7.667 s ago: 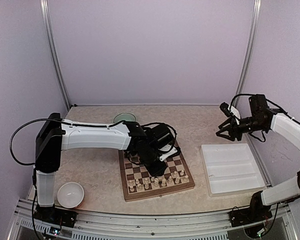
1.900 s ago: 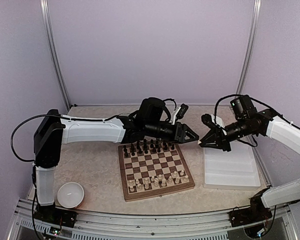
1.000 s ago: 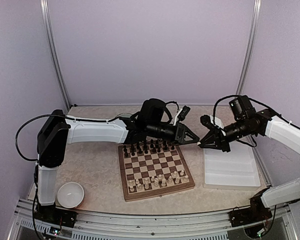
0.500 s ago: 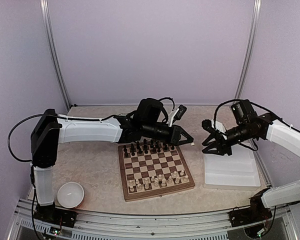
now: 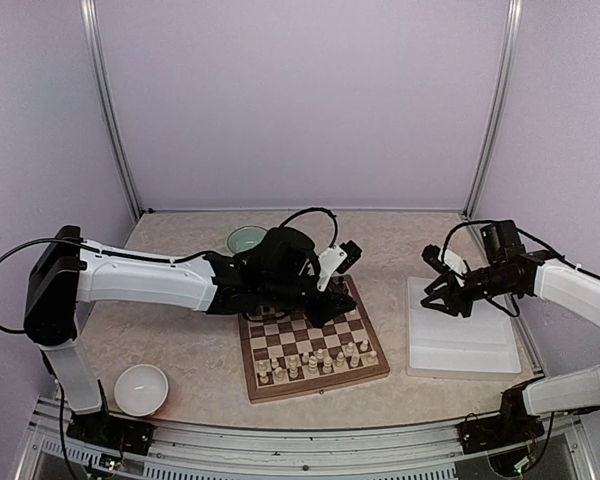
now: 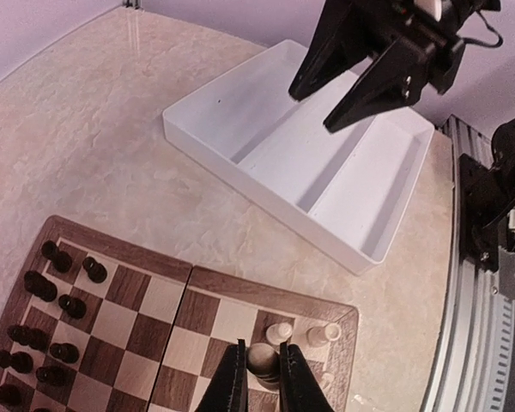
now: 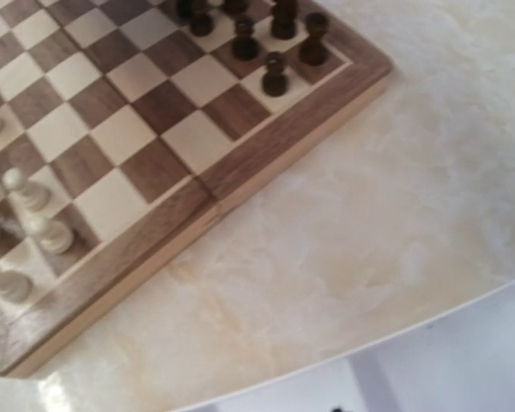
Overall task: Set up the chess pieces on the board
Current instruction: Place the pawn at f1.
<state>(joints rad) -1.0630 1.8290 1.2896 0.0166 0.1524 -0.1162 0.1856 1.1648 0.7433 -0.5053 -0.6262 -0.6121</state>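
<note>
The left pincer (image 6: 263, 350) is pinched narrow on a small cream-coloured wooden chessman (image 6: 262, 362), one finger on each side of its rounded top, so the piece hangs upright and can be lowered base first. In the left wrist view it shows against the pale end of the square wooden chessboard with dark and pale squares and a brown border (image 7: 275, 159). It is just beside two cream chessmen (image 6: 279, 330) that stand near the corner on the tray side. Whether its base touches a square cannot be told. From above, the arm reaches across the board from the left, and this grip from above probably lets the fingers pass between neighbouring pieces without knocking them.

The dark brown chessmen (image 6: 60, 305) are gathered along the far end of the board and the other cream chessmen (image 5: 315, 362) along the near end, so the two sides face each other as in a starting layout. The step in hand looks like seating this piece among the cream rows.

The right pincer (image 6: 312, 110) hangs over the white rectangular plastic tray (image 6: 232, 112) with its jaws moderately apart and nothing between them. It is well apart from the board, likely to keep out of the left arm's way. Tray and board both sit on the marbled beige bench (image 5: 180, 330)
</note>
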